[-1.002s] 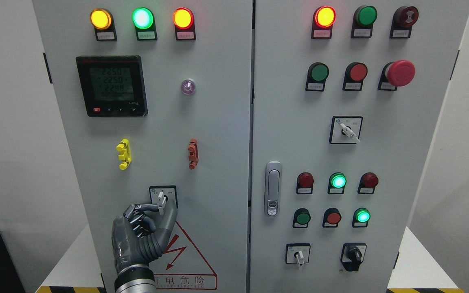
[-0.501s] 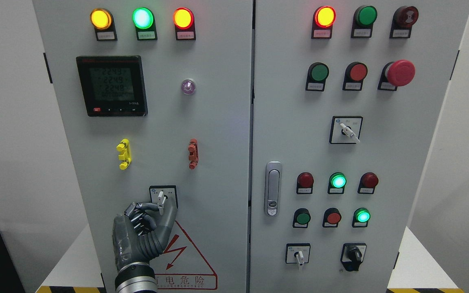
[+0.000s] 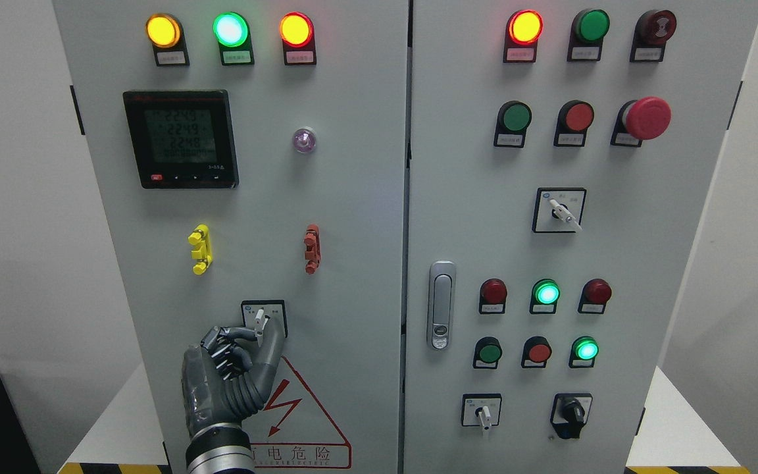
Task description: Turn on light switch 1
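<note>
On the left cabinet door point(image 3: 353, 197), low down, the left hand point(image 3: 231, 375) reaches up from the bottom edge. Its fingers point(image 3: 237, 336) and thumb are curled in a pinch on the white lever of the switch point(image 3: 260, 322), just below the lever's pivot. Lever reads as roughly upright, tipped a touch left; can't tell from this whether it's already clicked over. Above it: yellow clip point(image 3: 199, 249), red clip point(image 3: 312, 249), meter screen point(image 3: 180, 139), three lit lamps up top. Warning sticker point(image 3: 306, 421) sits right under the hand.

Step in hand, I'd judge: grip's made, turn itself not clearly done. Next move prob. needs a wrist twist w/ the pinch kept tight, since the lever's small and could slip out.

Right door point(image 3: 682, 263): buttons, big red stop button point(image 3: 647, 118), more switches, all untouched and well apart from the hand. Right hand not in view.
</note>
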Tool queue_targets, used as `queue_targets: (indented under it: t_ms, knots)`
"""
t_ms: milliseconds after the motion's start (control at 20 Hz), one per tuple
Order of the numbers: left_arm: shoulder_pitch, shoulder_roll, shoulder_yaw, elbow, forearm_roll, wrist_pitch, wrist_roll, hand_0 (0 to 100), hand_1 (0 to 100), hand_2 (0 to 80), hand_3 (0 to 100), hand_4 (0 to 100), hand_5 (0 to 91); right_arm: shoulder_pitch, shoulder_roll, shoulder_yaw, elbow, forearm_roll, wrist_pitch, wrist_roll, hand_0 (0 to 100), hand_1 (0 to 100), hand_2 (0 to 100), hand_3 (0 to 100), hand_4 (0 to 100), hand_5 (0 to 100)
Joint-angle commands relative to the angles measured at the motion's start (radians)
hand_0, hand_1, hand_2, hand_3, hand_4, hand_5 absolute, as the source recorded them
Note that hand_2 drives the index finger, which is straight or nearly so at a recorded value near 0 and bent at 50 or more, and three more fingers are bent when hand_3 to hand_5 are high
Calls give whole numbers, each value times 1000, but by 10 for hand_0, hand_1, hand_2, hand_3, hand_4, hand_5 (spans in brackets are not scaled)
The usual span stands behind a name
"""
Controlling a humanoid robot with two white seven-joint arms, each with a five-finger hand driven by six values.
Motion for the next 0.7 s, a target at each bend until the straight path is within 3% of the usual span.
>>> queue_targets:
  t_ms: [0,651]
  knots:
    - [0,0,0,0,0,0,3,239,654,585,1000,951,837,0,0,-1,0,0,0,0,0,0,0,0,0,0]
    - [-3,0,-1,3,0,0,3,321,636,583,1000,951,837,0,0,0,0,0,0,0,0,0,0,0,0,0]
